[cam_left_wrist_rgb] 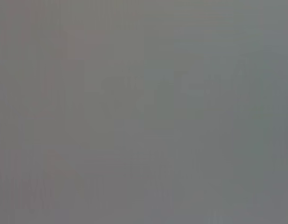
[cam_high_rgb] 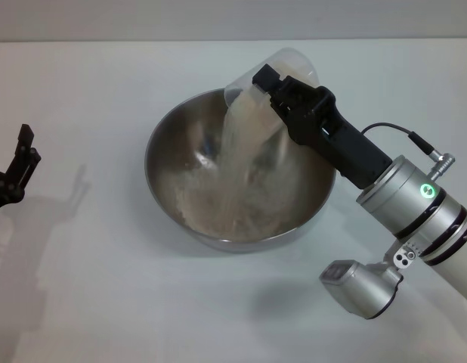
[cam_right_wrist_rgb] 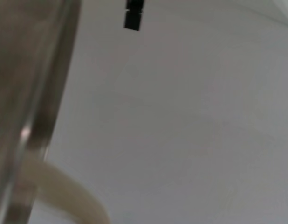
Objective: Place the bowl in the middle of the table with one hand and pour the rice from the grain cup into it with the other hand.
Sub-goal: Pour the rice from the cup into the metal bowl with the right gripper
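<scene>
The steel bowl (cam_high_rgb: 218,227) stands in the middle of the white table (cam_high_rgb: 105,302). My right gripper (cam_high_rgb: 282,87) is shut on the clear grain cup (cam_high_rgb: 256,83), tipped steeply over the bowl's far rim. Rice (cam_high_rgb: 241,144) streams from the cup into the bowl, where a heap (cam_high_rgb: 226,208) lies on the bottom. My left gripper (cam_high_rgb: 22,155) is at the table's left edge, apart from the bowl and empty. The right wrist view shows the bowl's rim (cam_right_wrist_rgb: 41,121) close up and the left gripper (cam_right_wrist_rgb: 133,14) far off. The left wrist view shows only blank grey.
The right arm's silver wrist and camera housing (cam_high_rgb: 369,283) hang over the table to the right of the bowl. White tabletop lies to the left and front of the bowl.
</scene>
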`<state>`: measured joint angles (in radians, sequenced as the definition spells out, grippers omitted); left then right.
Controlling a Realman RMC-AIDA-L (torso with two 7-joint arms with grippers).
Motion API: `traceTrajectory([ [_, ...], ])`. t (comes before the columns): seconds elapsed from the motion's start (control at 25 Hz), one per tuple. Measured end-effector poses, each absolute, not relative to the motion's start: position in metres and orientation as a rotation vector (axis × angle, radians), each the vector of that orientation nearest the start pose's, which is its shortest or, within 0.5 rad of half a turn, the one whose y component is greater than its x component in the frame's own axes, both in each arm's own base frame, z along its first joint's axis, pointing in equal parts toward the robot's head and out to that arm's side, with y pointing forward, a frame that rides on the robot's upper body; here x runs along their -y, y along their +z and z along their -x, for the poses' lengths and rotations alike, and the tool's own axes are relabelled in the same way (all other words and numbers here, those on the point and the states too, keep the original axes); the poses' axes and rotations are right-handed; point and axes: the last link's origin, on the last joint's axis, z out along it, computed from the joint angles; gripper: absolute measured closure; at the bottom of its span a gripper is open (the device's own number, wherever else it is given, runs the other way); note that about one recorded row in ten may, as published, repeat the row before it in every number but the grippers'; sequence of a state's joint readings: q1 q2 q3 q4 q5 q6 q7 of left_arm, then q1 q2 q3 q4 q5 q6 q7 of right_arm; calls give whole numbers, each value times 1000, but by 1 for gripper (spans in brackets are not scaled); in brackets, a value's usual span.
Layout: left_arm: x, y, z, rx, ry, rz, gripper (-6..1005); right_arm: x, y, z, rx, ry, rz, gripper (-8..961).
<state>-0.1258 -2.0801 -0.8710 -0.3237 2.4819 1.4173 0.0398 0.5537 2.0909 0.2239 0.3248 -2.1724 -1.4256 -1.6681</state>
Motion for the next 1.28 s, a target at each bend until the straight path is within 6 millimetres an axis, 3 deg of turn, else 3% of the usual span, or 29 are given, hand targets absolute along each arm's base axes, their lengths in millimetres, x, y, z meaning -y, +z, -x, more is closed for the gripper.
traceTrajectory([
  [0.76, -237, -19, 332, 341, -712, 1575, 136, -304, -94, -202, 1601, -255, 1097, 935],
  [1.28, -237, -20, 332, 347, -721, 1583, 136, -299, -102, -194, 1704, -291, 1004, 935],
])
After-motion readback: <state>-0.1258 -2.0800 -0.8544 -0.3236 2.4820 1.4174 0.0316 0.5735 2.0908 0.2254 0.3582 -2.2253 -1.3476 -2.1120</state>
